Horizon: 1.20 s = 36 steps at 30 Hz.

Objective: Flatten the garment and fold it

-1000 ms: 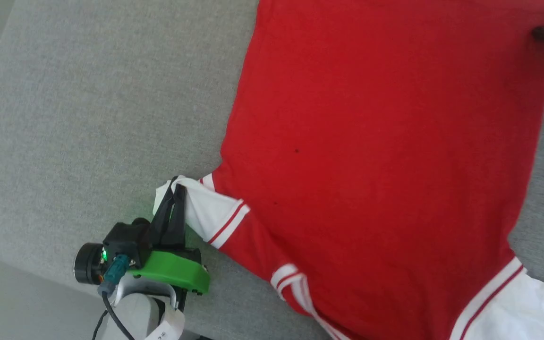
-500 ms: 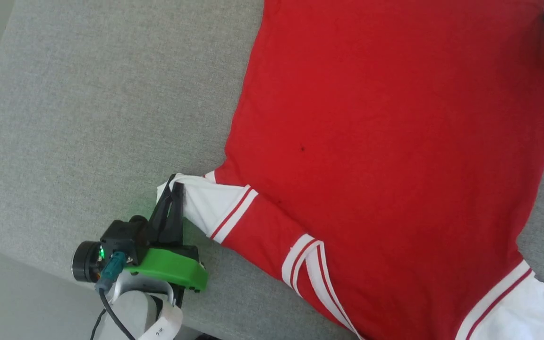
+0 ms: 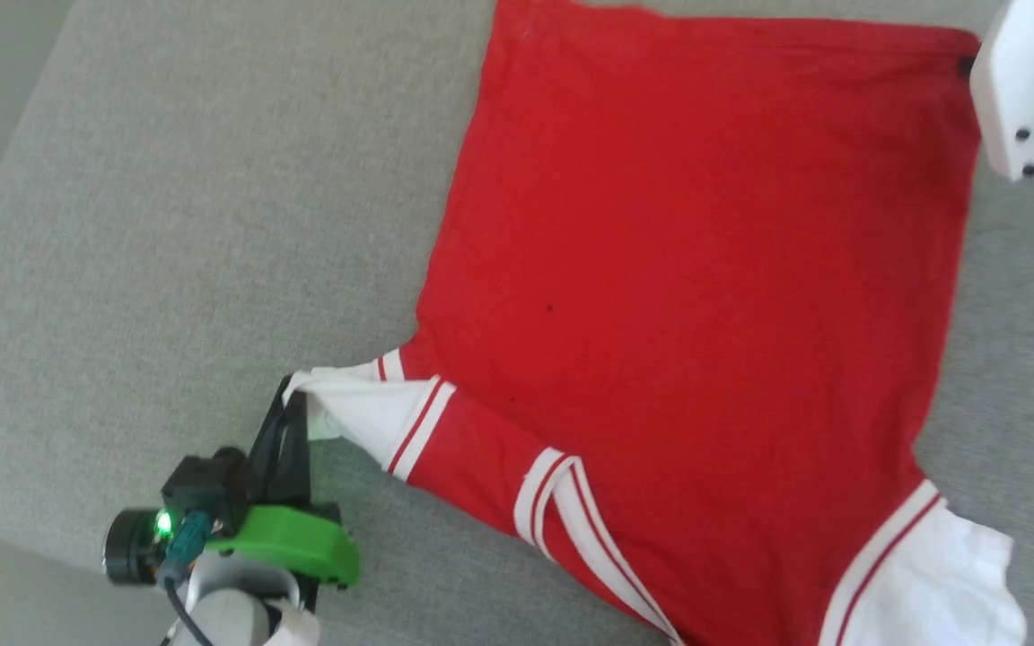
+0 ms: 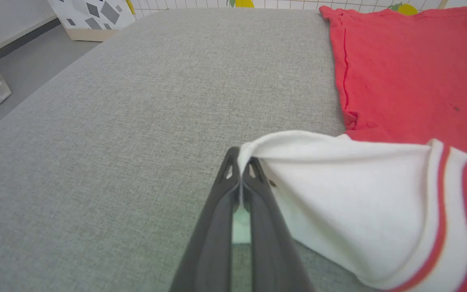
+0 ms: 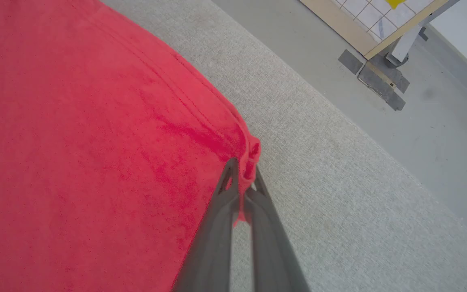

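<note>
Left gripper [image 3: 295,401] first: its two dark fingers are squeezed together on the outer edge of the shirt's white sleeve [image 3: 357,411]. The left wrist view shows it best. The cloth is caught right at the fingertips [image 4: 227,178], and the sleeve [image 4: 351,190] is lifted off the grey pad [image 4: 116,121] into a little tent that widens to the right, with its red-and-white trim at the far side.

The right gripper [image 5: 243,172] is clamped too, on a red corner of the hem. A bit of fabric is bunched between the fingers and pokes up over the tips. In the head view that gripper [image 3: 966,65] reaches in from the top right, at the shirt's far right corner (mostly you just see the arm's white casing).

The shirt [image 3: 687,296] itself is spread over the pad [image 3: 194,224] with a plain red side up. It's pretty flat across the body, hem at the top of the head view and sleeves at the bottom. The other white sleeve [image 3: 939,583] lies loose on the pad at the lower right. A red-and-white striped band [image 3: 562,502] runs near the bottom edge, probably the neck, can't say for sure.

Past the pad the right wrist view shows grey floor [image 5: 420,101].
</note>
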### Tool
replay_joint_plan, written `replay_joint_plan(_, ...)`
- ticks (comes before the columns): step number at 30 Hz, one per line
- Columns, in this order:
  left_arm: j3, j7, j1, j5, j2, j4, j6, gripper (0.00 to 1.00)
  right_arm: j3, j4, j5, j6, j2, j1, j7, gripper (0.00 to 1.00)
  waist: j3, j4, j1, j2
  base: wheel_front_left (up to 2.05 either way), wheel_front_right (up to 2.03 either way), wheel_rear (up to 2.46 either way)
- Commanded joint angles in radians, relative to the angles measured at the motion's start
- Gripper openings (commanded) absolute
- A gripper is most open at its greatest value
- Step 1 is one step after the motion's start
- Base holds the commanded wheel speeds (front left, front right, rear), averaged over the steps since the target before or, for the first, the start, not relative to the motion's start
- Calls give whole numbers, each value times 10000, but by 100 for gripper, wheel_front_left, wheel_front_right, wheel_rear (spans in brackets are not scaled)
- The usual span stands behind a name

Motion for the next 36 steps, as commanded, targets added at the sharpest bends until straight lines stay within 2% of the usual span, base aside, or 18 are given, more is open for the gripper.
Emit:
replay_joint_plan(1, 112, -36, 154, 92, 7, 38, -56, 0, 244, -322, 180, -15, -256, 300, -229, 0, -696, -460, 0, 0, 0, 0, 0)
replay_joint_plan(3, 339, -36, 379, 149, 35, 153, -53, 0, 832, -1370, 664, -15, -997, 766, -766, 0, -1207, -764, 0, 0, 0, 0, 0)
replay_joint_plan(10, 684, -36, 895, 214, 145, 264, -44, 0, 1558, -3055, 1143, -15, -2298, 1839, -1269, 0, -1950, -1372, 0, 0, 0, 0, 0)
replay_joint_plan(13, 875, -36, 1166, 217, 228, 284, -33, 0, 1801, -3934, 1269, -15, -3061, 2595, -1391, 0, -2293, -1668, 0, 0, 0, 0, 0)
replay_joint_plan(21, 1358, -36, 1851, 168, 429, 265, 5, 0, 1665, -5497, 1743, -15, -4510, 5402, -1532, 0, -2952, -2367, 0, 0, 0, 0, 0)
replay_joint_plan(24, 1446, -36, 1963, 167, 487, 260, -10, 0, 1540, -5718, 1816, -15, -4755, 6438, -1568, 0, -3108, -2496, 0, 0, 0, 0, 0)
replay_joint_plan(29, 1515, -36, 2131, 172, 508, 263, -35, 0, 1177, -5906, 2102, -15, -4809, 8245, -1410, 0, -3295, -2632, 0, 0, 0, 0, 0)
replay_joint_plan(36, 1519, -36, 2172, 170, 512, 333, -114, 0, 608, -5507, 2140, -15, -4364, 10229, -1470, 0, -3329, -2633, 0, 0, 0, 0, 0)
